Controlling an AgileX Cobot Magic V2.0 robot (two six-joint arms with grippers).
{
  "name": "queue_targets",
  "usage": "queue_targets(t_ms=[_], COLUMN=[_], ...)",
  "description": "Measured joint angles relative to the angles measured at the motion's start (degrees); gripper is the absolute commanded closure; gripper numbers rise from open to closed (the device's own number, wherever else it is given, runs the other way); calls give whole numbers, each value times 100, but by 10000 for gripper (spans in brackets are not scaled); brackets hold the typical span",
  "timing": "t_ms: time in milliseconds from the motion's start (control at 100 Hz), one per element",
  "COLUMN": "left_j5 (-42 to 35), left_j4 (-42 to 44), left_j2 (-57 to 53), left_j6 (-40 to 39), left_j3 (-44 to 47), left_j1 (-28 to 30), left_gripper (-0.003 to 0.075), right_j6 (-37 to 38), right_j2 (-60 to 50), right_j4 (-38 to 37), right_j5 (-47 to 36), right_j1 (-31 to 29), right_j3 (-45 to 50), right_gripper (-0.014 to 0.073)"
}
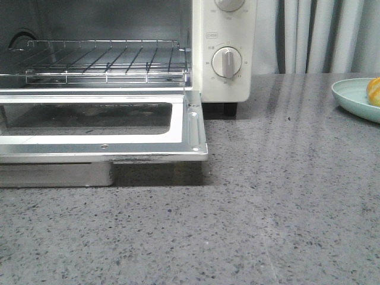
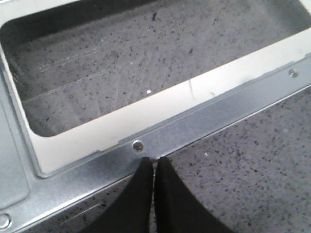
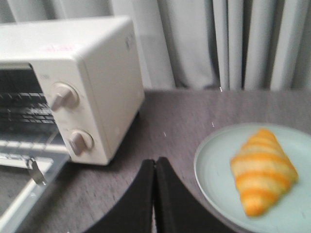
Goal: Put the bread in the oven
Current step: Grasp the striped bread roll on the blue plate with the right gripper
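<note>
The cream-white oven (image 1: pixel 228 41) stands at the back left with its glass door (image 1: pixel 178 133) folded down flat and the wire rack (image 1: pixel 101 62) showing inside. It also shows in the right wrist view (image 3: pixel 97 82). The bread (image 3: pixel 262 170), a golden roll with pale stripes, lies on a pale green plate (image 3: pixel 214 170); in the front view only its edge (image 1: pixel 374 91) shows at the far right. My left gripper (image 2: pixel 154 161) is shut and empty, over the door's front metal rim (image 2: pixel 194 128). My right gripper (image 3: pixel 155 162) is shut and empty, beside the plate. Neither gripper shows in the front view.
The plate (image 1: pixel 353 95) sits at the right edge of the grey speckled countertop (image 1: pixel 267 208). Grey curtains (image 1: pixel 320 35) hang behind. Two dial knobs (image 1: pixel 227 62) are on the oven's right panel. A metal tray edge (image 1: pixel 59 175) sits under the open door.
</note>
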Motion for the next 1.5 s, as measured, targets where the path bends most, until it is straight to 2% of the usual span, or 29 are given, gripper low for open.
queue_targets(t_ms=[80, 230, 300, 480, 750, 1070, 1130, 1180, 1250, 1270, 1300, 1500], left_j5=[0, -2, -25, -65, -65, -47, -43, -34, -34, -34, -34, -34], left_j4=[-202, -421, -461, -472, -520, -653, -667, -667, -667, -667, -667, -667], left_j2=[-378, -1240, -1640, -2432, -2730, -2730, -2730, -2730, -2730, -2730, -2730, -2730], left_j6=[0, 0, 0, 0, 0, 0, 0, 0, 0, 0, 0, 0], left_j3=[-14, -190, -278, -337, -360, -387, -391, -401, -400, -400, -400, -400], left_j1=[0, 0, 0, 0, 0, 0, 0, 0, 0, 0, 0, 0], left_gripper=[741, 741, 741, 741, 741, 741, 741, 741, 741, 741, 741, 741], right_j6=[0, 0, 0, -130, -549, -572, -572, -572, -572, -572, -572, -637], right_j2=[238, 802, 1166, 2410, 4673, 5917, 6095, 6183, 6256, 6280, 6295, 6191], right_j4=[24, -286, -434, -240, 710, 924, 975, 1015, 1042, 1054, 1055, 1055], right_j5=[788, 1891, 2289, 2647, 2364, 2022, 1987, 1963, 1964, 1964, 1964, 1877], right_j1=[-41, -303, -487, -954, -1518, -1938, -1951, -1964, -1976, -1976, -1976, -1987], right_j3=[-368, -1331, -1851, -2719, -2993, -3015, -3028, -3064, -3094, -3102, -3117, -3117], right_gripper=[569, 312, 240, 233, 234, 234, 256, 324, 503, 590, 675, 665])
